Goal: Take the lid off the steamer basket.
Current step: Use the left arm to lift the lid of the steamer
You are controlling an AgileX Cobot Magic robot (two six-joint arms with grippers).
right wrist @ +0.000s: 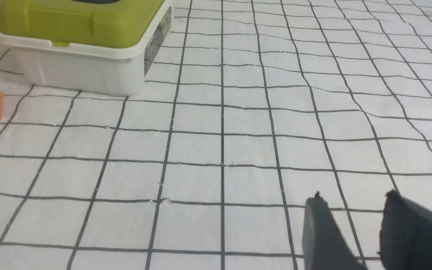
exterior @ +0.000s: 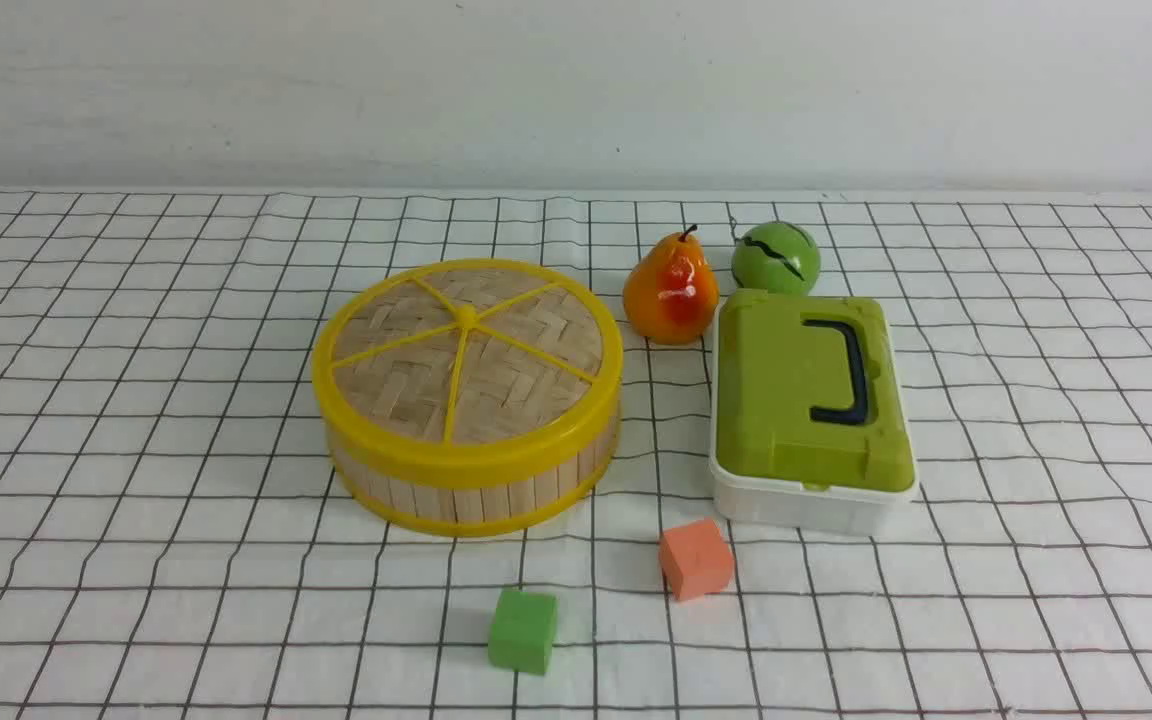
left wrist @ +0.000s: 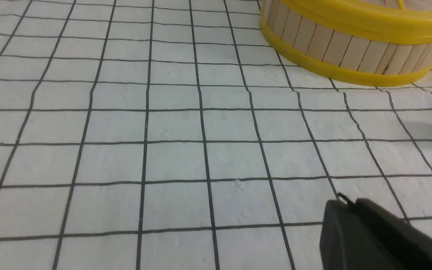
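The lid (exterior: 466, 350), woven bamboo with a yellow rim, spokes and centre knob, sits on the steamer basket (exterior: 466, 490) in the middle of the checked cloth. The basket's slat wall and yellow rims also show in the left wrist view (left wrist: 347, 45). Neither arm shows in the front view. My left gripper (left wrist: 345, 204) is shut and empty, low over bare cloth, apart from the basket. My right gripper (right wrist: 353, 200) is open and empty over bare cloth, apart from the white box.
A white box with a green lid and dark handle (exterior: 811, 400) stands right of the basket, also in the right wrist view (right wrist: 81, 33). A pear (exterior: 671, 290) and a green ball (exterior: 776, 257) lie behind. An orange cube (exterior: 696, 558) and a green cube (exterior: 523, 630) lie in front.
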